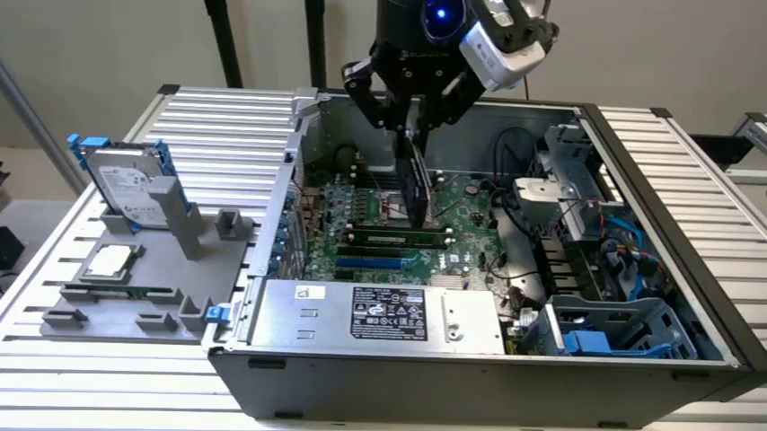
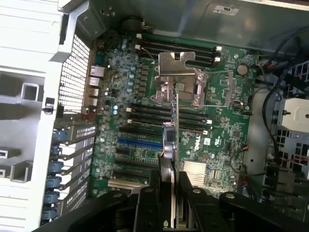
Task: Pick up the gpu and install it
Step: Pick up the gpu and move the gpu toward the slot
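The gpu [image 1: 418, 189] hangs on edge inside the open computer case [image 1: 480, 395], its long side running down from the gripper [image 1: 418, 126] toward the motherboard [image 1: 468, 211]. The gripper is clamped on the card's upper edge, one finger on each face. In the wrist view the card [image 2: 172, 145] shows as a thin sliver running away from between the two black fingers [image 2: 147, 208]. Its far end lies over the CPU socket [image 2: 181, 82]. Whether the lower edge touches the board cannot be told. The blue expansion slot [image 2: 140, 143] and the black ones beside it sit off to one side of the card, and all look unfilled. By that reading the pick-up is done and the card has been brought over the board, but it is not yet lined up with a slot or seated, so the install itself is left. Outside the case, at the exterior view's left, a grey fixture tray [image 1: 228, 269] holds a silver hard drive [image 1: 129, 190] with blue rails, a processor chip [image 1: 108, 262] and a memory stick [image 1: 120, 293]. The power supply [image 1: 383, 314] fills the case's near corner.
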### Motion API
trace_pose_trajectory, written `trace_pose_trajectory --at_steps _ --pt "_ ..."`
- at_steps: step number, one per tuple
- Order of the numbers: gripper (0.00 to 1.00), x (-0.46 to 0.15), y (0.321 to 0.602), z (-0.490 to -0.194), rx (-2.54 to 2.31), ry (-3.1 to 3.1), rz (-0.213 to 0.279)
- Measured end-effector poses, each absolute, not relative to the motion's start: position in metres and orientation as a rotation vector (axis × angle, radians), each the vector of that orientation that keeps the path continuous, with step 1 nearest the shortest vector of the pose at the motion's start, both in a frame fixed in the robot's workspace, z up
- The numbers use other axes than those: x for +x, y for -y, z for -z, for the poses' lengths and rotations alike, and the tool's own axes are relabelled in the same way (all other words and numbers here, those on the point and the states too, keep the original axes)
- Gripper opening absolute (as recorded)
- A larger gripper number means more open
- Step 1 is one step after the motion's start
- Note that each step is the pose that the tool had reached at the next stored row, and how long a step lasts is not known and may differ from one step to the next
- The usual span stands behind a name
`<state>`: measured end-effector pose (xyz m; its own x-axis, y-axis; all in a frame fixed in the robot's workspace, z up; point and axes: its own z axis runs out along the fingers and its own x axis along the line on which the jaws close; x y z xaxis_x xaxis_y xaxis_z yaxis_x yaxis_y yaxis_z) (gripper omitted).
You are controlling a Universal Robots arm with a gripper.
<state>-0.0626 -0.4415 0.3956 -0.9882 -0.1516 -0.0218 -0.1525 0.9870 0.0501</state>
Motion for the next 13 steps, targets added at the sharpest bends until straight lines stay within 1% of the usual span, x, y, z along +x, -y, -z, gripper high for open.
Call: trace_pose_trajectory --at_steps 13 --pt "0.00 -0.0626 0.4415 -0.3890 -0.645 -3.059 -0.083"
